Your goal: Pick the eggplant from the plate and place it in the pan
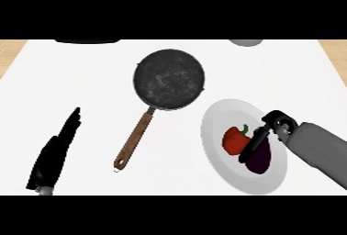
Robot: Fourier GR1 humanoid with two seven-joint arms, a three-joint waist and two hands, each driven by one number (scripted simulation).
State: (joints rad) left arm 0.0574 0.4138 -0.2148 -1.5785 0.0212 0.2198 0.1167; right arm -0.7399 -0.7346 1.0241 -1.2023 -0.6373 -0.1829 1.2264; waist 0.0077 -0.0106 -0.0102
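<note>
A dark purple eggplant (260, 159) lies on the white plate (227, 120) at the right, beside a red pepper (235, 140) with a green stem. My right hand (268, 131) comes in from the right over the plate, its fingers reaching down along the eggplant's left side and touching it; they do not show as closed round it. The dark round pan (169, 79) with a brown wooden handle (133, 142) sits left of the plate, with nothing in it. My left hand (58, 153) rests open at the lower left, fingers straight.
A dark object (86, 41) is cut off at the top edge on the left. A grey rounded object (245, 42) shows at the top right. Wooden strips border the white counter on both sides.
</note>
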